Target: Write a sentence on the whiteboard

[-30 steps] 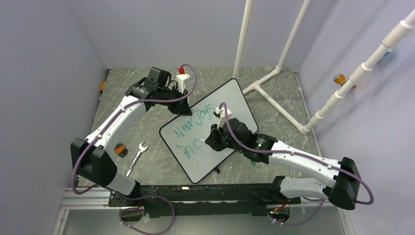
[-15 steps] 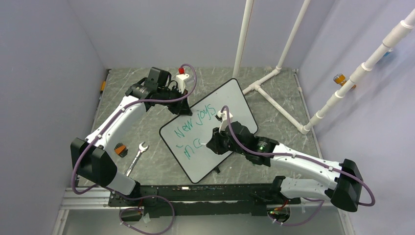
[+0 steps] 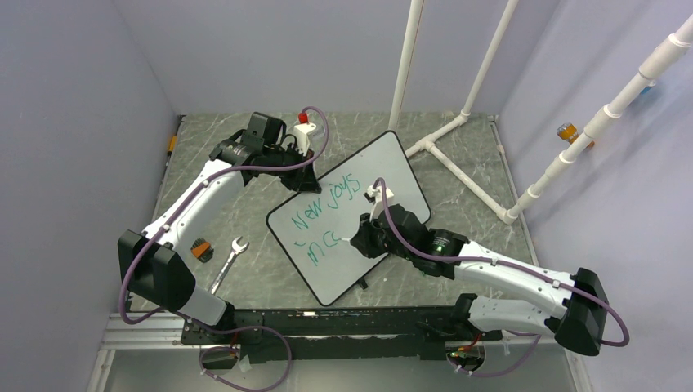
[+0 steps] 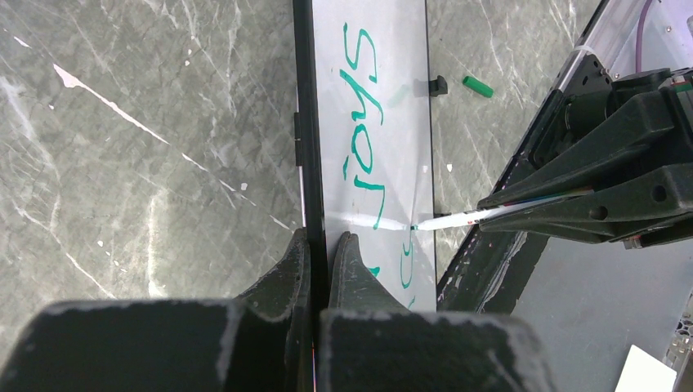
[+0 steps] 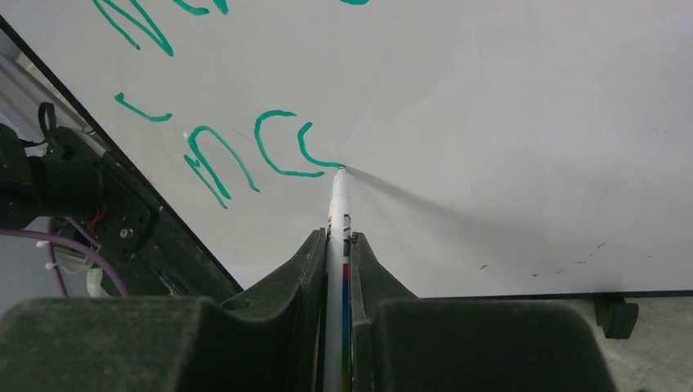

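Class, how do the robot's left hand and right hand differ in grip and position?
The left hand clamps the whiteboard; the right hand grips a marker. The left hand sits at the edge; the right hand hovers over the face, marker tip touching. Both are shut.

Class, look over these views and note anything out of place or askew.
The whiteboard sits diagonally, not square to the table. A wrench lies left of it, unrelated to writing, and a green cap lies loose beside the board.
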You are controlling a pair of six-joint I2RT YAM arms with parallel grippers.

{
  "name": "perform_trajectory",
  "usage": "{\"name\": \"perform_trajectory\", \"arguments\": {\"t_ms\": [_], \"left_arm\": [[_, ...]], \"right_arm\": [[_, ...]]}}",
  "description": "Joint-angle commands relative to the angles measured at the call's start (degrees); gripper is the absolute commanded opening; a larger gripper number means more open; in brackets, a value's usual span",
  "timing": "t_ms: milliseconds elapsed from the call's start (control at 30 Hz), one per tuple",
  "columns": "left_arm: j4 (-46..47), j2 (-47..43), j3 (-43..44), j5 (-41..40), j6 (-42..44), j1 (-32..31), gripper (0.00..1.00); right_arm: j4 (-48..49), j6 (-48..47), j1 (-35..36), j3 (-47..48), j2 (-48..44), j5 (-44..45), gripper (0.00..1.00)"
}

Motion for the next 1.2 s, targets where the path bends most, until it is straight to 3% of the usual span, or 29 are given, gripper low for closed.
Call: {"name": "perform_trajectory", "arguments": {"t_ms": [0,567,1167], "left_arm": [[0.3,-0.2,-1.4,-5.4,7.8,-2.0,0.0],[0.2,-0.3,-1.4,-5.4,7.9,-2.2,0.0],[0.2,-0.5,-1.4,-5.8,7.9,-2.2,0.0]], "right_arm": [[-0.8,-0.6,-0.4,1.4,-0.6,3.2,0.0],[-0.6,-3.3,-0.6,7.8,3.6,2.8,0.0],[0.8,-2.9,-0.6,7.5,5.4,-0.4,0.0]]}}
